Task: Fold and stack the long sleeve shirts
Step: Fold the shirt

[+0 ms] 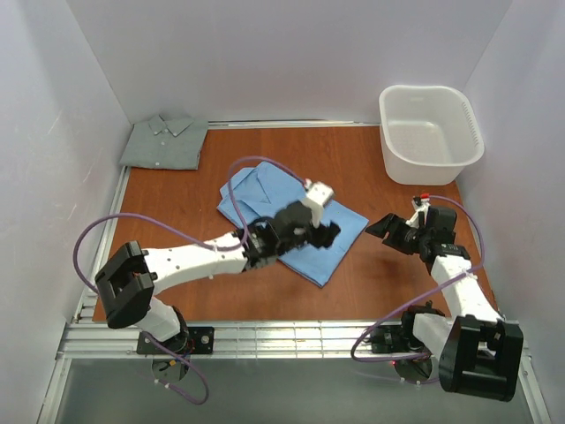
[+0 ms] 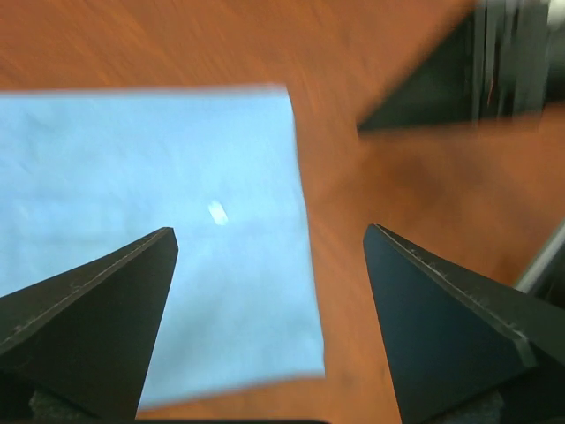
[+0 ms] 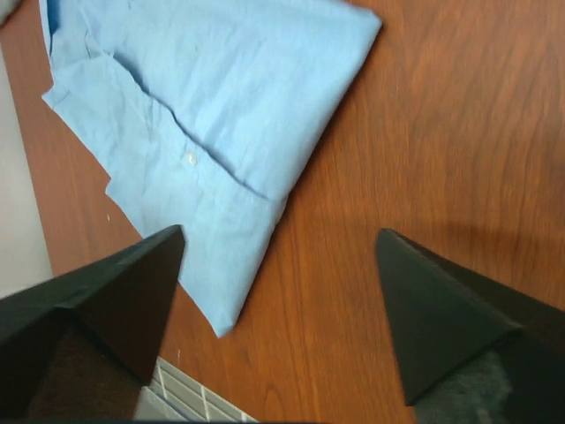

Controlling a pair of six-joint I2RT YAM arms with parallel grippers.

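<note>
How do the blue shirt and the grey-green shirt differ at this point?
Colour: the blue shirt is light sky-blue, the grey-green shirt muted and duller. Place: the blue shirt lies mid-way across the table, turned at an angle; the grey-green shirt sits square in the far left corner. Size: the blue shirt's folded bundle looks larger than the grey-green shirt's. Both are folded and not yet stacked.

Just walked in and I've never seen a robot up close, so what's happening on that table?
Two robot arms are folding shirts. A light blue shirt lies folded in the middle of the table. The left gripper hovers over its right-hand part, jaws open, holding nothing. The right gripper, also open and empty, is over bare wood to the shirt's right. A grey-green shirt lies folded in the far left corner, so the two are not yet stacked. A white basket stands far right.
</note>
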